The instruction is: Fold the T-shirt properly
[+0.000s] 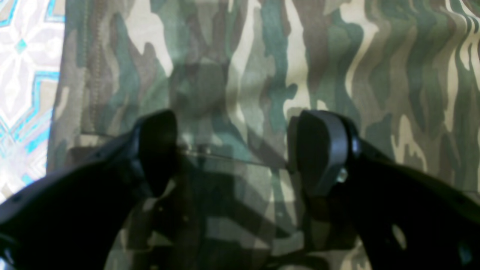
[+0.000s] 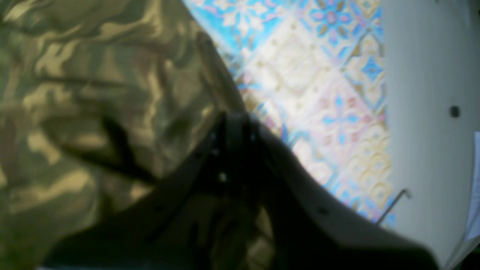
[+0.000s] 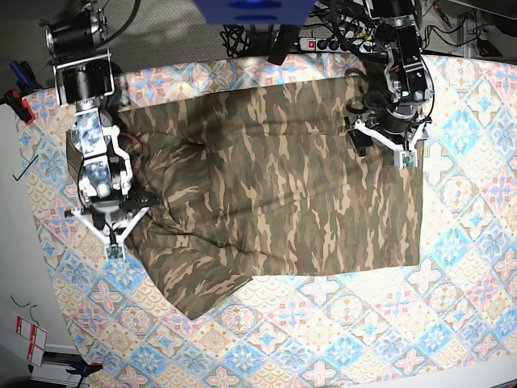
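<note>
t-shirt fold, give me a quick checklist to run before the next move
1. Left gripper open above the cloth: ok, its jaws stand apart with camouflage fabric showing between them.
2. Right gripper shut on the T-shirt: cannot tell; jaws look together at the fabric's edge, but the right wrist view is blurred.
3. Shirt flat on the left arm's side: ok, the cloth there lies smooth in the base view.
4. Shirt flat on the right arm's side: not ok, it is bunched and creased near that gripper.
5. Shirt wholly on the tablecloth: ok, patterned cloth shows around every edge that is visible.
</note>
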Available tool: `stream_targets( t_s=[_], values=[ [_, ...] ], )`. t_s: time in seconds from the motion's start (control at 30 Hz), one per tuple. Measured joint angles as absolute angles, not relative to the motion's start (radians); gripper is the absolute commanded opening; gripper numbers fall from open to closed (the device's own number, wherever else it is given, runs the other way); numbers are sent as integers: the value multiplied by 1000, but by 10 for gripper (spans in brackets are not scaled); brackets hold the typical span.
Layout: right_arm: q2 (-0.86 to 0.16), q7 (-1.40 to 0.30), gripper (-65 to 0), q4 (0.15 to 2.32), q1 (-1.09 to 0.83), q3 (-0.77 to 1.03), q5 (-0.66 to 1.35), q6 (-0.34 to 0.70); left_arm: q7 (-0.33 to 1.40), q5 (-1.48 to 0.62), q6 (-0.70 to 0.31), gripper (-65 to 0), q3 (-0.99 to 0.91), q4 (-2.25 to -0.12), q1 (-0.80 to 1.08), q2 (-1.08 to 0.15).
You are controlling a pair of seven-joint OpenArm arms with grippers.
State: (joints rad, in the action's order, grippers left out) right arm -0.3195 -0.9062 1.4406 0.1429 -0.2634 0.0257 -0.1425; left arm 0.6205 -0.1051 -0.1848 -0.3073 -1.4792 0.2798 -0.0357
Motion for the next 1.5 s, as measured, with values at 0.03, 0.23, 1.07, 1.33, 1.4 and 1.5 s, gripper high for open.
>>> stream_targets(
  t_s=[0.03,0.23,1.07,1.33,1.4,1.5],
  values=[
    [-319,-912,-650,1442,128,-264,25,-143,620,-105,-184,-153,-306,-1479,280,-36],
    [-321,-911,-648,1506,62,-260,28,-144,620,-105,-183,-153,-304,-1479,279,-36],
    [-281,-910,-290,1322,269,-183,23,-141,623,-106,-188,-153,-310,-1479,280,-39],
    [-260,-890,-290,1129,382,-175,21,-4,624,-105,-184,-153,-310,-1478,280,-39],
    [-252,-875,-290,1106,402,-176,22,-4,624,-105,-185,-153,-310,-1478,280,-39],
    [-250,-889,-290,1088,393,-178,22,-4,623,-105,-185,-153,-310,-1478,280,-39]
  ],
)
